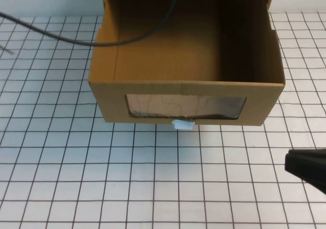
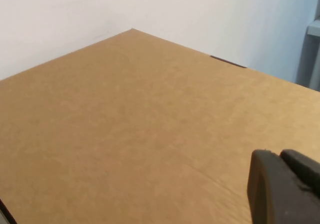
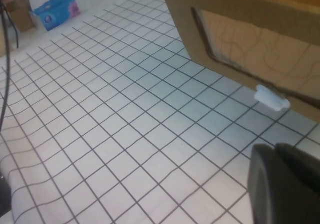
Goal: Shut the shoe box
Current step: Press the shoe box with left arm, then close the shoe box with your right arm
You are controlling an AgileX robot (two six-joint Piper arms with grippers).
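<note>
Cardboard shoe box [image 1: 186,94] drawer out, empty; right tool [image 1: 305,169] near, left tool [image 2: 285,186] above

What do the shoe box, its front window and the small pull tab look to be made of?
Shoe box: matte brown cardboard, with folded seams. Window: apparently clear glossy plastic film, carrying reflections. Pull tab: white, likely plastic. Right end effector moves nearby; left end effector is above cardboard.

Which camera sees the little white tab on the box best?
The right wrist view: the white pull tab shows close up under the shoe box window, near the right gripper. The high view shows it smaller. The left wrist view shows cardboard, the wall behind and the left gripper, not the tab.
</note>
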